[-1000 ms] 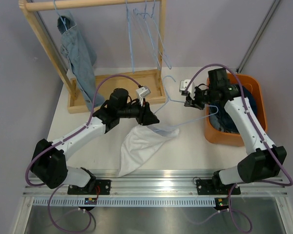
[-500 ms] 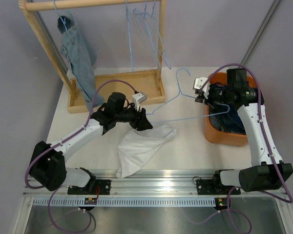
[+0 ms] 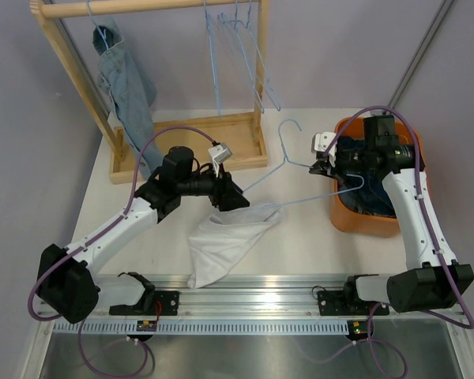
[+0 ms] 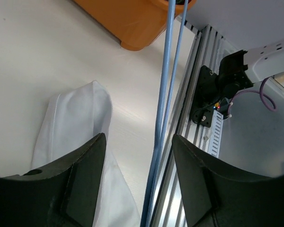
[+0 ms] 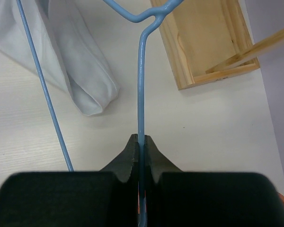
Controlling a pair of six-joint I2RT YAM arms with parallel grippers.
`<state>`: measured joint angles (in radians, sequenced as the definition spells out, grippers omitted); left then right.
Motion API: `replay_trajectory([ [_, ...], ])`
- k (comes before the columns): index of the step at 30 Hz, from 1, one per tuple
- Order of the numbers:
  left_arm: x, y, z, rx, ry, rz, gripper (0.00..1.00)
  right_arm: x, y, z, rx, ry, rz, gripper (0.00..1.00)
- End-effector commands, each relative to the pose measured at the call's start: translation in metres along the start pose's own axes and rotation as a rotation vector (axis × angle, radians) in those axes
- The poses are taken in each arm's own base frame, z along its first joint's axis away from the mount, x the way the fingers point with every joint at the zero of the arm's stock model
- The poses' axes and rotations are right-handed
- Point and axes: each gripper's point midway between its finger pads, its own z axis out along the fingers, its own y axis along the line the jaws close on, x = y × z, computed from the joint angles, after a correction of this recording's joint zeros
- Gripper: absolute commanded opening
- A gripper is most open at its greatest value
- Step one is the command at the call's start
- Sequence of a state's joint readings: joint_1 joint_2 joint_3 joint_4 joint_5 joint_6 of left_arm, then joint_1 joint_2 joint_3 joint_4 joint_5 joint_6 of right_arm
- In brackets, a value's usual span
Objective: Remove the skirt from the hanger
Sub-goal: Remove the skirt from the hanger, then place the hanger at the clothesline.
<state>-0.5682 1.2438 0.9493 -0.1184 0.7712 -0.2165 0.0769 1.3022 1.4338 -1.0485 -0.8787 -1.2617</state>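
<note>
The white skirt (image 3: 225,237) lies crumpled on the table in front of the left arm. My right gripper (image 3: 321,166) is shut on the blue wire hanger (image 3: 286,154) and holds it above the table beside the orange basket. The hanger's left tip reaches the skirt's upper edge. My left gripper (image 3: 238,202) hovers open just above that edge. In the left wrist view the hanger wires (image 4: 163,94) run between the open fingers (image 4: 80,182) without touching them, and the skirt (image 4: 75,123) lies to their left. In the right wrist view the jaws pinch the hanger (image 5: 141,85).
A wooden rack (image 3: 73,75) stands at the back left with a denim garment (image 3: 130,95) and several empty blue hangers (image 3: 241,47) on its rail. An orange basket (image 3: 363,225) holding dark clothes sits at the right. An aluminium rail (image 3: 253,288) runs along the near edge.
My left gripper has opened and let go of the skirt. The right gripper has carried the hanger right, toward the basket. The skirt has settled on the table.
</note>
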Motion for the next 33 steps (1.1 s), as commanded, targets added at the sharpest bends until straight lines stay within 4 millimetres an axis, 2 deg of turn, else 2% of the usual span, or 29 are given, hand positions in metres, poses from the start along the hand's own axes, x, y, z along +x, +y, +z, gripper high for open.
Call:
replay_trajectory([
  [1,-0.030,-0.022,-0.001,0.093,-0.076,0.046,0.60,-0.020,0.016,0.004,-0.051,-0.072,-0.039,0.00],
  [2,-0.035,-0.024,0.001,0.108,-0.092,0.037,0.58,-0.022,0.018,0.005,-0.059,-0.079,-0.037,0.00],
  [8,-0.032,-0.036,0.017,0.158,-0.065,0.018,0.51,-0.027,0.024,0.012,-0.087,-0.094,-0.031,0.00],
  [12,-0.029,-0.040,0.021,0.171,-0.051,0.011,0.39,-0.029,0.030,0.017,-0.109,-0.094,-0.036,0.01],
  [15,-0.030,-0.040,0.022,0.167,-0.047,0.013,0.19,-0.027,0.034,0.022,-0.126,-0.090,-0.031,0.01],
  [17,-0.030,-0.040,0.020,0.154,-0.045,0.019,0.00,-0.024,0.035,0.024,-0.130,-0.081,-0.028,0.02],
  [22,-0.029,-0.041,0.011,0.127,-0.038,0.041,0.00,-0.018,0.035,0.026,-0.123,-0.064,-0.019,0.08],
  [25,-0.020,-0.043,0.005,0.114,-0.010,0.043,0.00,-0.015,0.037,0.028,-0.122,-0.061,-0.001,0.13],
  [29,-0.002,-0.042,-0.004,0.083,0.045,0.022,0.00,-0.015,0.036,0.031,-0.116,-0.068,0.037,0.31],
  [32,0.010,-0.038,-0.011,0.041,0.080,0.013,0.00,-0.017,0.033,0.032,-0.101,-0.078,0.071,0.53],
  [33,0.014,-0.037,-0.012,0.030,0.096,0.006,0.00,-0.018,0.031,0.031,-0.095,-0.080,0.075,0.57],
])
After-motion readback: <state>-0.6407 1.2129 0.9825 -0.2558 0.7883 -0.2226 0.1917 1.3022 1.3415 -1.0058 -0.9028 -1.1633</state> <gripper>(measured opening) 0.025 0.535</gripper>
